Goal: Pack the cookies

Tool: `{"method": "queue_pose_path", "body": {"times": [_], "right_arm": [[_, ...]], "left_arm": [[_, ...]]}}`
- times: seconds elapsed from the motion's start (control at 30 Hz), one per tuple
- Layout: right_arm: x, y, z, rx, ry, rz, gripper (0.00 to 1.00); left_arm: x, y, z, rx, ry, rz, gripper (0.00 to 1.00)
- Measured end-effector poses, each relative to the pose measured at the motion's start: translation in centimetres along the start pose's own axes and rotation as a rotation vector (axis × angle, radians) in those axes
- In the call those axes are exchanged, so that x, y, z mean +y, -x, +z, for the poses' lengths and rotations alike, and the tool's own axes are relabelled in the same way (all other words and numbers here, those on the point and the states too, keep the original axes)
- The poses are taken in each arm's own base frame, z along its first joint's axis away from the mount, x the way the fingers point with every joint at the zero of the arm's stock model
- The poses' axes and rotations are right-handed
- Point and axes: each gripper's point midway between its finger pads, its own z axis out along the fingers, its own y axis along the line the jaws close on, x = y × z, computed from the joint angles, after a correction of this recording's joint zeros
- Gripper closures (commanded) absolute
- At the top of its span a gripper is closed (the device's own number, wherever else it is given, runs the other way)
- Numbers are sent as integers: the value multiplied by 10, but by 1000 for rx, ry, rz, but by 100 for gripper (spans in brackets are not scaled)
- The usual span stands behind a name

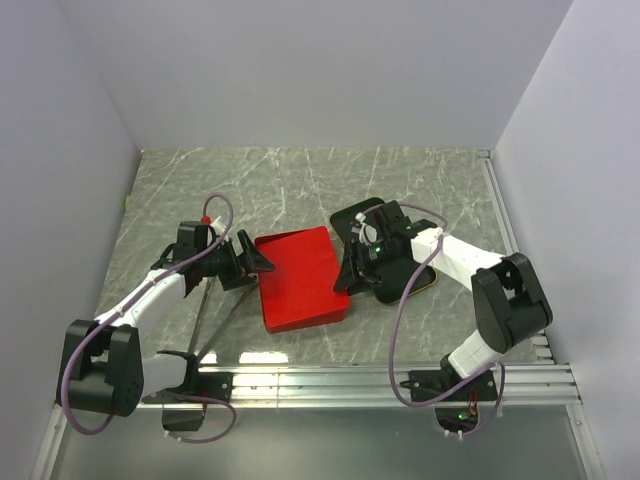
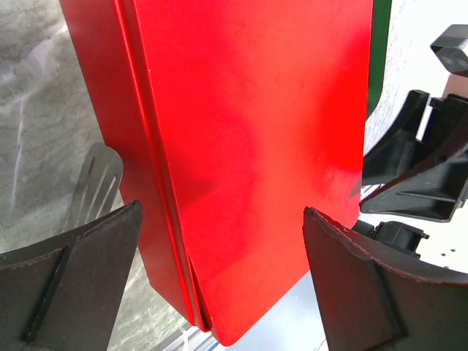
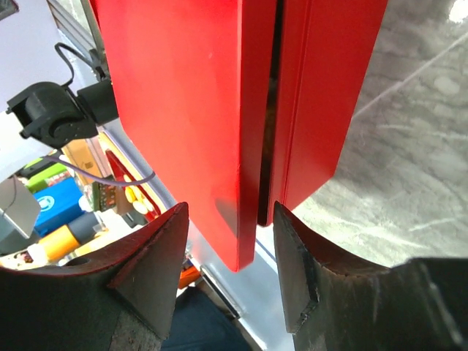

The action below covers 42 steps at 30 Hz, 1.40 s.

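From above, a red box (image 1: 300, 280) lies near the middle of the marbled bench (image 1: 300, 180), its lid askew and not fully shut. The cookies show in no view, and whether they lie inside the box cannot be told. The left tool (image 1: 255, 262) meets the box at its 9 o'clock edge and the right tool (image 1: 350, 272) at its 3 o'clock edge, so the two arms face each other across it. A black tray (image 1: 425, 278) lies under the right arm, at about 2 o'clock from the box and just beside it. In the left wrist view the box fills the frame from 12 o'clock down, with the seam between lid and base running as a thin line along its length. The left tool's fingers (image 2: 73, 278) stand wide apart at 7 and 5 o'clock, with a corner of the box reaching down between them (neither pad is seen touching it). A slotted metal piece (image 2: 95, 183) lies on the bench at 9 o'clock, and black parts of the right tool sit at 3 o'clock. In the right wrist view the fingers (image 3: 146, 270) stand at a narrow gap, straddling the box's seam. The finger at 5 o'clock looks to be against the base, but whether the pair truly clamps the box cannot be told.
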Motion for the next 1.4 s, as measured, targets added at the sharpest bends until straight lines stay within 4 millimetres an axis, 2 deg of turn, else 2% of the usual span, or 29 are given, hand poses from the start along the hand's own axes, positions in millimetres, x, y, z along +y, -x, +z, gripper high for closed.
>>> {"method": "queue_pose_path", "body": {"times": [0.13, 0.47, 0.8, 1.07, 1.4], "right_arm": [[3, -2, -7, -12, -13, -9, 47], [5, -3, -13, -28, -34, -16, 65], [1, -4, -11, -29, -40, -9, 70], [-11, -11, -5, -20, -57, 10, 71], [-12, -5, 2, -28, -52, 44, 71]], "left_arm": [[0, -1, 1, 5, 1, 0, 4], [1, -3, 2, 13, 3, 0, 4], [-1, -6, 3, 22, 0, 7, 4], [-3, -9, 5, 29, 0, 16, 4], [-4, -13, 7, 43, 0, 21, 5]]}}
